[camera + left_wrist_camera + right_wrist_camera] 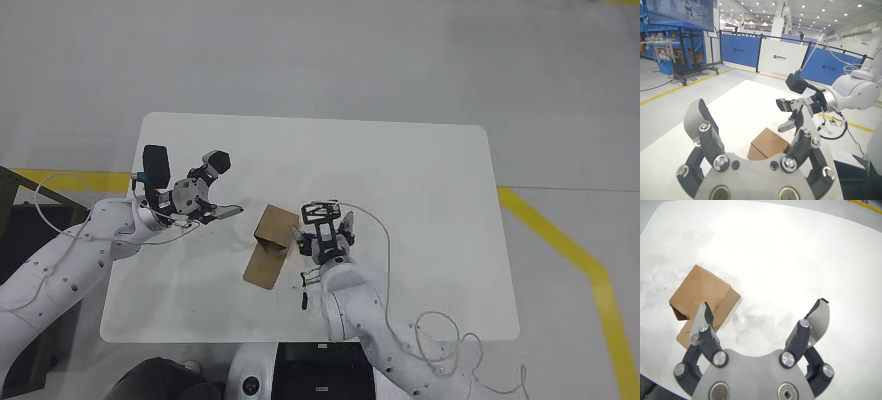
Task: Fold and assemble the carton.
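Brown cardboard carton (pixel 270 245) lies on the white rounded-corner counter (pixel 400 160), towards the robot's edge and roughly mid-width. We see it half formed: a squared-up open tube with one flap flat on the counter at the near end. In the left wrist view a seam runs across its upper face.

The right gripper (pixel 763 303) is just beside the carton on its right, fingers spread wide, released. One finger (pixel 703 315) overlaps the carton's edge; we cannot tell if it touches.

The left gripper (pixel 228 186) sits a little farther back and to the carton's left, near but apart from it, also spread wide and released. In its wrist view we look past its fingers at the carton, with the right gripper beyond.

Past the counter we see grey floor with a yellow tape line (pixel 560 240). In the left wrist view we note blue and white fence panels (pixel 742 51) and a dark screen on a wheeled stand (pixel 680 14).
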Action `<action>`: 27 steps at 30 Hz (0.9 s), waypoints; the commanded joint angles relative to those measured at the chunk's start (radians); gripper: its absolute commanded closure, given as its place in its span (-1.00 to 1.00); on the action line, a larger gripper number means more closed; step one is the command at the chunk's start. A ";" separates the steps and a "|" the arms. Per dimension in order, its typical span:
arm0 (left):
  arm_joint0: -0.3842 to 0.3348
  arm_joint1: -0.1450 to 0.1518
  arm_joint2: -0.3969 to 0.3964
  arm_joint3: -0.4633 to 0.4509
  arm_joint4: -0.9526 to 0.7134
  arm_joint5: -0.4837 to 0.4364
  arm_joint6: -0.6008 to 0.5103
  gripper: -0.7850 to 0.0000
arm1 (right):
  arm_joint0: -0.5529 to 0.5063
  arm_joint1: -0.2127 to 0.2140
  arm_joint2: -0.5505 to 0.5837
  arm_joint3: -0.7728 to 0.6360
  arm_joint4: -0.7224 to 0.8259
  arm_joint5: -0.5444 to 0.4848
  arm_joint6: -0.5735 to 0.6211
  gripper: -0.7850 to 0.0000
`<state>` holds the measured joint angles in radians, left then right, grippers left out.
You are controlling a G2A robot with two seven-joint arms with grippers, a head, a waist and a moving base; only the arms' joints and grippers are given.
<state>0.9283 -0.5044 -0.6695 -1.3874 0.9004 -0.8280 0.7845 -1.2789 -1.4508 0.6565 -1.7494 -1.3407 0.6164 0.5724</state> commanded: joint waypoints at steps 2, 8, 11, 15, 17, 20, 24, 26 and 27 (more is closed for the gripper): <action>0.000 0.000 0.000 0.000 0.000 0.000 0.000 -1.00 | -0.041 -0.001 0.003 -0.037 0.070 -0.069 -0.035 -1.00; 0.000 0.000 0.000 0.000 0.000 0.000 0.000 -1.00 | -0.084 -0.013 -0.048 0.023 0.071 -0.104 -0.101 -1.00; 0.000 0.000 0.000 0.000 0.000 0.000 0.000 -1.00 | -0.083 -0.027 -0.081 0.058 0.056 -0.089 -0.123 -1.00; 0.000 0.000 0.000 0.000 0.000 0.000 0.000 -1.00 | -0.077 -0.046 -0.109 0.093 0.034 -0.056 -0.150 -1.00; 0.000 0.000 0.000 0.000 0.000 0.000 0.000 -1.00 | -0.071 -0.056 -0.114 0.119 0.027 -0.029 -0.163 -1.00; 0.000 0.000 0.000 0.000 0.000 0.000 0.000 -1.00 | -0.056 -0.073 -0.109 0.162 0.030 0.013 -0.187 -1.00; 0.000 0.000 0.000 0.000 0.000 0.000 0.000 -1.00 | -0.048 -0.088 -0.098 0.193 0.053 0.029 -0.209 -1.00; 0.000 0.000 0.000 0.000 0.000 0.000 0.000 -1.00 | -0.051 -0.091 -0.089 0.200 0.051 0.035 -0.214 -1.00; 0.000 0.000 0.000 0.000 0.000 0.000 0.000 -1.00 | -0.054 -0.091 -0.082 0.201 0.048 0.039 -0.214 -1.00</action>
<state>0.9283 -0.5044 -0.6695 -1.3874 0.9004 -0.8280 0.7845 -1.3299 -1.5419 0.5682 -1.5495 -1.2895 0.6520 0.3583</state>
